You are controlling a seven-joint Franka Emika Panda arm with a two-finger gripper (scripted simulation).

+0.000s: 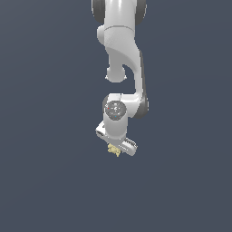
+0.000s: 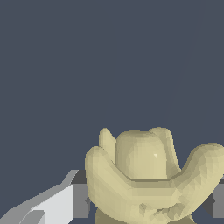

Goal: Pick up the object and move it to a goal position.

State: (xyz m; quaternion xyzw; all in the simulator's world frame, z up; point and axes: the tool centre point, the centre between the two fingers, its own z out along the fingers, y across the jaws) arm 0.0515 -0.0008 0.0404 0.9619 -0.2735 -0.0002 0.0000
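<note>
Nearest the wrist camera is the object (image 2: 148, 175), a pale yellow-beige lump that fills the lower part of that view. It has a rounded, dome-like middle with an upturned, curling rim sweeping around it, rather like a small brimmed hat, and folds and knobs along its lower edge. A white finger (image 2: 52, 203) of the gripper shows beside it, with a grey pad touching the lump's side; a second grey pad (image 2: 218, 199) shows at the opposite side, at the picture's edge. The lump sits between the two pads, and the gripper is closed on it.

In the exterior view the white arm (image 1: 122, 50) hangs down from twelve o'clock at the top edge, bends through a joint near the middle of the picture, and ends in a wrist with a round grey cap facing the camera. Below the wrist the gripper (image 1: 115, 147) is tilted, its body slanting from ten o'clock down toward four o'clock. The lump (image 1: 113, 150) peeks out just under the gripper body, at about six o'clock from the wrist, small and much narrower than the gripper itself. Most of it is hidden behind the gripper from this side.

Everything around the arm is a flat dark blue-grey background (image 1: 45, 136). I cannot tell from either view whether the lump is resting on a surface or lifted clear of it, as no edge or shadow shows beneath it.
</note>
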